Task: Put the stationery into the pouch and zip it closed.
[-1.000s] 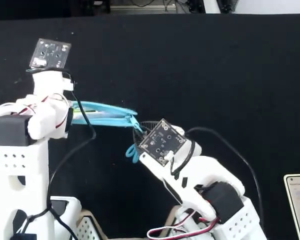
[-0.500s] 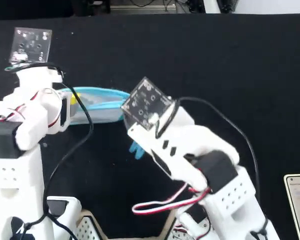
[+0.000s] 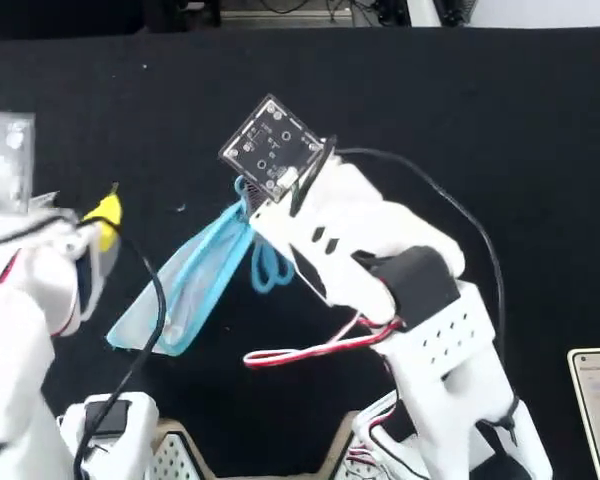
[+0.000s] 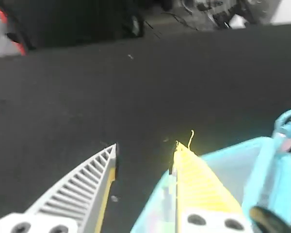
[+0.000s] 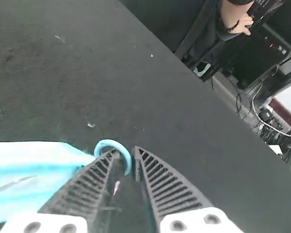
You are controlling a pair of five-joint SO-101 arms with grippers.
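Right pincer (image 5: 127, 151), narrowed, hangs over the matte black bench (image 3: 500, 120). The soft, see-through turquoise pouch (image 3: 195, 290) slants down from it by its round pull ring (image 5: 109, 141), nipped between ribbed fingers. Left pincer (image 4: 145, 145) gapes wide just beside the pouch.

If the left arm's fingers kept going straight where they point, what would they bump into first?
Probably the bare black table; the pouch is beside the left gripper, not ahead.
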